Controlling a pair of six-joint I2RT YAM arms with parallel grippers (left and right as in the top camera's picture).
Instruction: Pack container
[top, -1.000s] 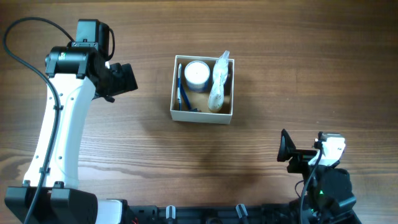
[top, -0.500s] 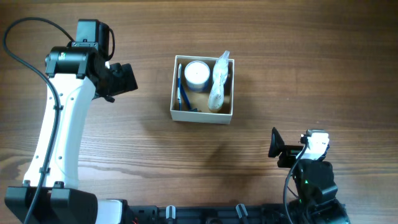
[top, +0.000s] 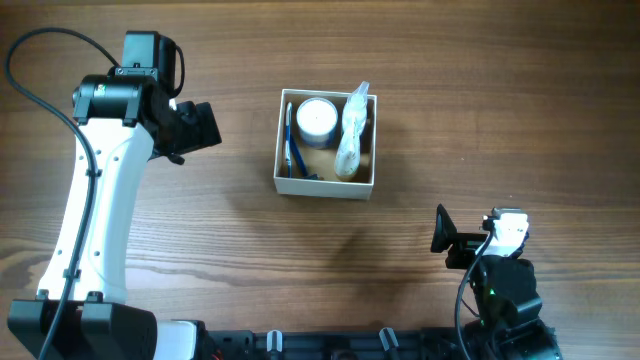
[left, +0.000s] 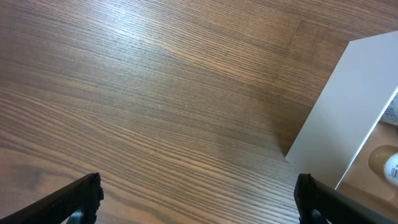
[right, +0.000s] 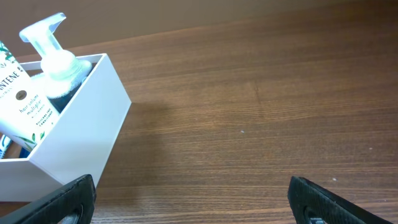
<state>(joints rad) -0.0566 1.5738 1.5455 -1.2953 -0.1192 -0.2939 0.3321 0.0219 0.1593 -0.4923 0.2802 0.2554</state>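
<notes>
Both wide, empty: left tool (top: 206, 126), right tool (top: 440, 231) | container (top: 322, 186) between them, touching neither

left arm (top: 88, 215) white, black joints (top: 110, 98), black cable (top: 45, 31)

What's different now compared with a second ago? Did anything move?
Only the right arm moved: it swung slightly to its left, carrying the open, empty right pincer along, then stopped. Nothing was grabbed or released. The left arm, the left pincer and the filled container stayed put.
</notes>
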